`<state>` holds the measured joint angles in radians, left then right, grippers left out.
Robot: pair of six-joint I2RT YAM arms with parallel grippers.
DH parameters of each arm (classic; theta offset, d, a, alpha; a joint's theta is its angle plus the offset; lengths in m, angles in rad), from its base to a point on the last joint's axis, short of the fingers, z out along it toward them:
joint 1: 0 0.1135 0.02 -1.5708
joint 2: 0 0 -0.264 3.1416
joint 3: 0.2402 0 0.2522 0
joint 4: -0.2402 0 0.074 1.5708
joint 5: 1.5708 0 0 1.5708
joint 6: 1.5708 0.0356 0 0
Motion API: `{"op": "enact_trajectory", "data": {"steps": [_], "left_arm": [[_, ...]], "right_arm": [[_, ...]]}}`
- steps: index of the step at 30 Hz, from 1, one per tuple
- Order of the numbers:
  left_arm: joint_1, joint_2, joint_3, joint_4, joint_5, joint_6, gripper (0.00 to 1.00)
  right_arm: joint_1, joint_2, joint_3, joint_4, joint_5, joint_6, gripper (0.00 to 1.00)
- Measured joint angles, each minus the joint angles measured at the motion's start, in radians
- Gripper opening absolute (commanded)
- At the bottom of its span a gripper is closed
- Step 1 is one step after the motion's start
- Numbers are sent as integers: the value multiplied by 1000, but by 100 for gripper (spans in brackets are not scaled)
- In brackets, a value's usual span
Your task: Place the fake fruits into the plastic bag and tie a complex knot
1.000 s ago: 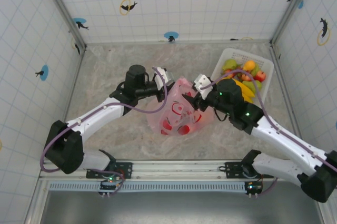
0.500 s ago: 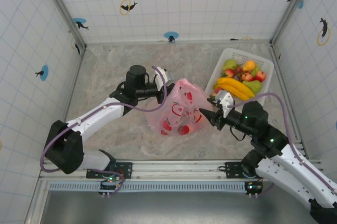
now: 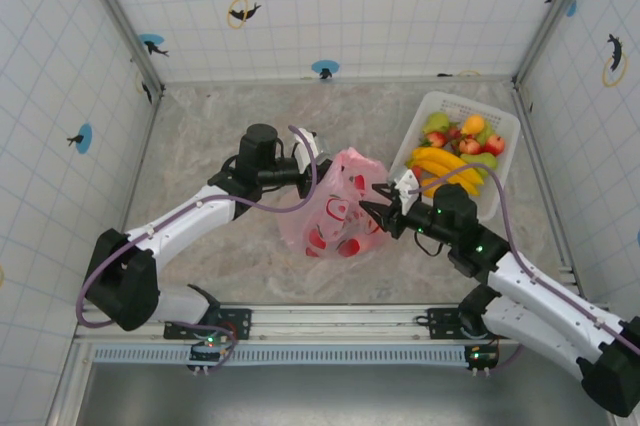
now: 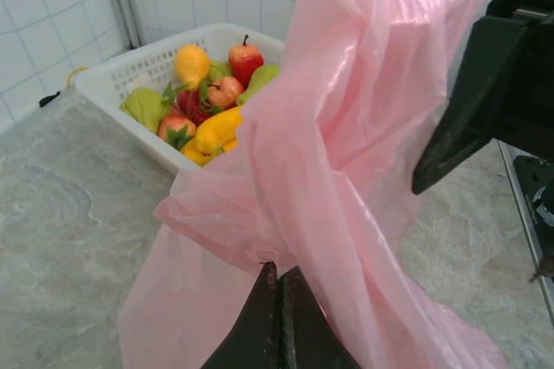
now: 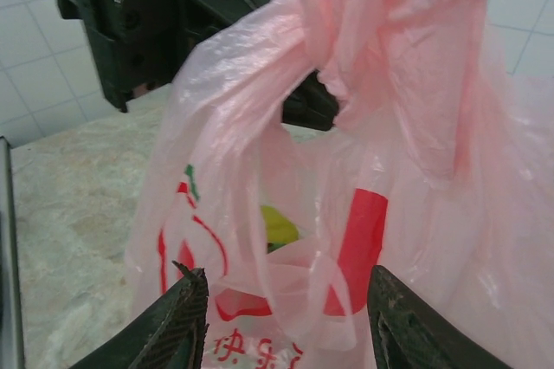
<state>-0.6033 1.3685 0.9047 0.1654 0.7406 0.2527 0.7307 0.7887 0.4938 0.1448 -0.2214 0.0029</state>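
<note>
The left gripper [image 4: 277, 272] is clamped on the plastic bag [image 3: 335, 216] at table centre. The right gripper [image 5: 284, 275], jaws apart and holding nothing, faces it from 3 o'clock. More fake fruits [image 3: 455, 146] fill the basket [image 3: 505, 124] at 2 o'clock.

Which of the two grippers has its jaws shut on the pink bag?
The left gripper: its jaws pinch the bag tightly, while the right gripper faces the bag with its jaws apart.
</note>
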Motion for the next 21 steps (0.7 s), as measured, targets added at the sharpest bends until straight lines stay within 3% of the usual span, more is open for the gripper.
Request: {"op": "enact_trajectory", "data": {"steps": [21], "left_arm": [[0, 0, 10, -5, 4, 0, 0]], "right_arm": [[-103, 93, 92, 94, -10, -40, 54]]}}
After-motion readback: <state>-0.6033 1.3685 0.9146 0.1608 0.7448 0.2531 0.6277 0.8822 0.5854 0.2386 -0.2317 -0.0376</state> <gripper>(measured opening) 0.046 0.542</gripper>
